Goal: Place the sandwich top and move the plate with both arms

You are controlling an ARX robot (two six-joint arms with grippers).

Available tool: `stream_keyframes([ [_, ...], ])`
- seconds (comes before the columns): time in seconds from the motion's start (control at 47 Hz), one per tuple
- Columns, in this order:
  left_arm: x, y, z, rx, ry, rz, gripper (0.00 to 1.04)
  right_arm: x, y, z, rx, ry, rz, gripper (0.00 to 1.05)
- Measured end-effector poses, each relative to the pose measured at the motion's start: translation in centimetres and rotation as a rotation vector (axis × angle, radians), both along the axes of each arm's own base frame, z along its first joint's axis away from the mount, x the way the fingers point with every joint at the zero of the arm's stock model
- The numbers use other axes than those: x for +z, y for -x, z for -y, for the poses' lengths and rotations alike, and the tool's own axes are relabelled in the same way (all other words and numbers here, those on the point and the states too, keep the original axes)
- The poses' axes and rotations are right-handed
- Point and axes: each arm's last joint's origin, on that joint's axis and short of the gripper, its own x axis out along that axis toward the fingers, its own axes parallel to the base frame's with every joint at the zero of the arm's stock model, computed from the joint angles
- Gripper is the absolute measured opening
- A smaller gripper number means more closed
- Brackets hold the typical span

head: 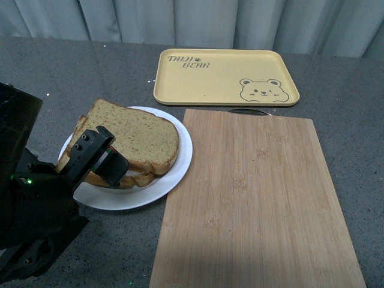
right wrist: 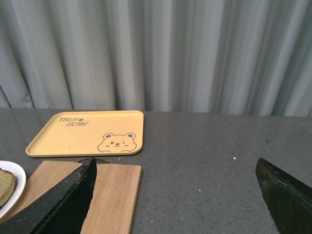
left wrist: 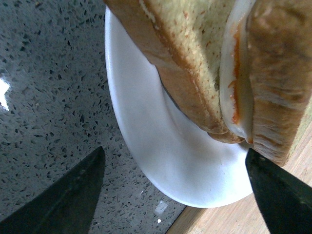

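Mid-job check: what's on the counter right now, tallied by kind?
Tan-brown bread slices: 2
Fried egg between them: 1
Round white plate: 1
Yellow rectangular bear-printed tray: 1
Wooden cutting board: 1
Total: 6

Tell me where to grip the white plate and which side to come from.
Pinch the plate by its bare near-left rim, coming in low from where the left gripper hovers. The plate is shallow, the sandwich top covers its middle, and the cutting board meets its right edge.
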Motion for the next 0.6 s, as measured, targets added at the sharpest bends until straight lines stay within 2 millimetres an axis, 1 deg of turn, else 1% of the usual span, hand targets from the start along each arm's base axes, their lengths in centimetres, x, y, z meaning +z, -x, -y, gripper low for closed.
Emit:
stream_keyframes([
  [0.298,-0.8,-0.6,1.0,0.007,0.021,-0.046,0.46,0.0,0.0,0.0,0.000,0.000,0.000,0.95],
  [0.34,-1.1,-0.7,1.1,0.008,0.021,-0.053,0.39,0.0,0.0,0.0,0.000,0.000,0.000,0.95],
  [0.383,-1.2,-1.0,1.2,0.027,0.024,-0.058,0.32,0.0,0.0,0.0,0.000,0.000,0.000,0.95],
  [0.426,-1.3,-1.1,1.3,0.041,0.031,-0.060,0.27,0.0,0.0,0.0,0.000,0.000,0.000,0.95],
  [0.489,-1.5,-1.6,0.9,0.106,0.061,-0.058,0.18,0.0,0.0,0.0,0.000,0.000,0.000,0.95],
  [0.596,-1.4,-1.9,0.5,0.157,0.122,-0.042,0.09,0.0,0.0,0.0,0.000,0.000,0.000,0.95],
])
